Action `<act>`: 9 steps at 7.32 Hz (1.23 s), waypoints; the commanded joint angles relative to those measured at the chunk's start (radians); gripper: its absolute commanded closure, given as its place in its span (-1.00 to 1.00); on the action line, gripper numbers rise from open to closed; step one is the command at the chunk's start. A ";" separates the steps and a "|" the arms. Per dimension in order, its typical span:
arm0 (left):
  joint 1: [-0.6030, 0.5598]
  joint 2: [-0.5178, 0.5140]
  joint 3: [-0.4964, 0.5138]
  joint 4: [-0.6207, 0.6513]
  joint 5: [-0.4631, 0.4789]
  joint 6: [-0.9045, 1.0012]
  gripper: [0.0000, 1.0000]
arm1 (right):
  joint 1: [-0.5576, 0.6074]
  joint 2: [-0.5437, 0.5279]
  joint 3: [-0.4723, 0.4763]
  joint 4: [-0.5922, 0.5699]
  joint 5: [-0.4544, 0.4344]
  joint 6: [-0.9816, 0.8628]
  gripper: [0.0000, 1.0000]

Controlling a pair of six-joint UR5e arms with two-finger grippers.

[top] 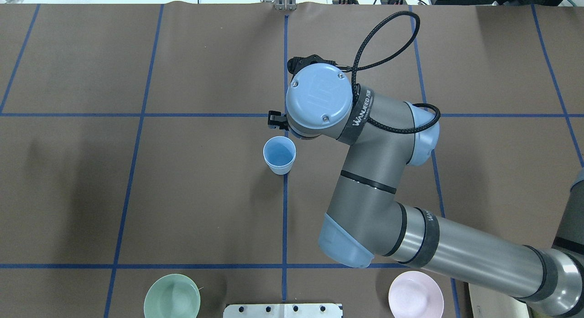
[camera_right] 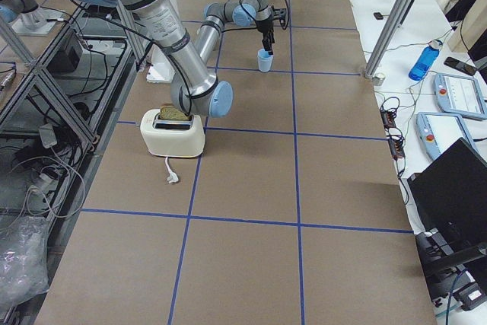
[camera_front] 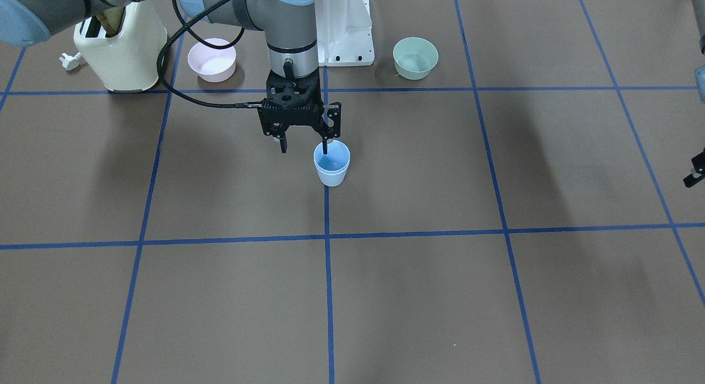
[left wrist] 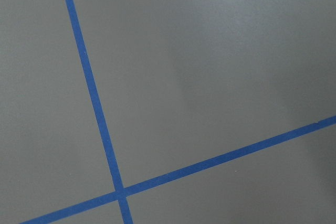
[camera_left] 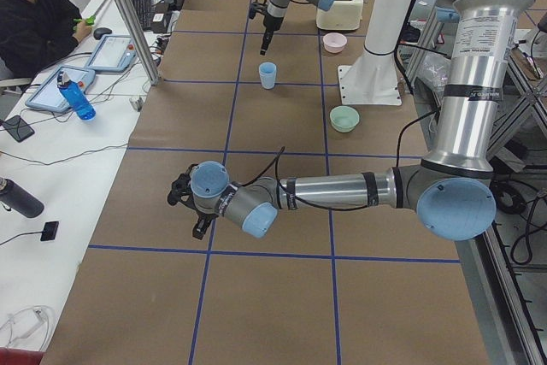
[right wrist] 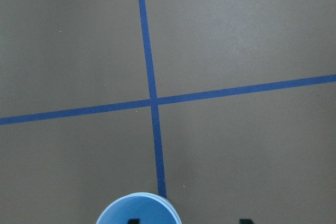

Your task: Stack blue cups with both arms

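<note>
The two light-blue cups stand nested as one stack near the table's middle, on a blue tape line. The stack also shows in the overhead view and at the bottom edge of the right wrist view. My right gripper hangs above and beside the stack, open and empty; one fingertip is well above the cup's rim. My left gripper is far off at the table's end, only partly in view. It is open. The left wrist view shows only bare table.
A cream toaster with its plug, a pink bowl, a mint-green bowl and the white pedestal base line the robot's side of the table. Operators and their desks are at the far side.
</note>
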 commanded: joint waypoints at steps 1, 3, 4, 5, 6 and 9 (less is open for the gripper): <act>0.000 0.001 0.000 -0.001 -0.009 0.001 -0.96 | 0.191 -0.044 0.010 0.048 0.181 -0.116 -1.00; 0.000 0.002 -0.002 -0.001 -0.029 0.001 -0.96 | 0.403 -0.178 0.024 0.111 0.368 -0.354 -1.00; -0.001 0.001 -0.002 0.001 -0.036 0.001 -0.96 | 0.512 -0.258 0.021 0.121 0.448 -0.506 -1.00; -0.001 -0.001 -0.002 0.002 -0.038 0.001 -0.96 | 0.629 -0.352 0.011 0.121 0.546 -0.661 -1.00; -0.001 -0.002 -0.003 0.004 -0.039 0.001 -0.96 | 0.715 -0.410 -0.020 0.121 0.600 -0.778 -1.00; -0.029 -0.001 0.002 0.007 -0.086 0.003 -0.96 | 0.882 -0.631 -0.068 0.122 0.709 -1.009 -1.00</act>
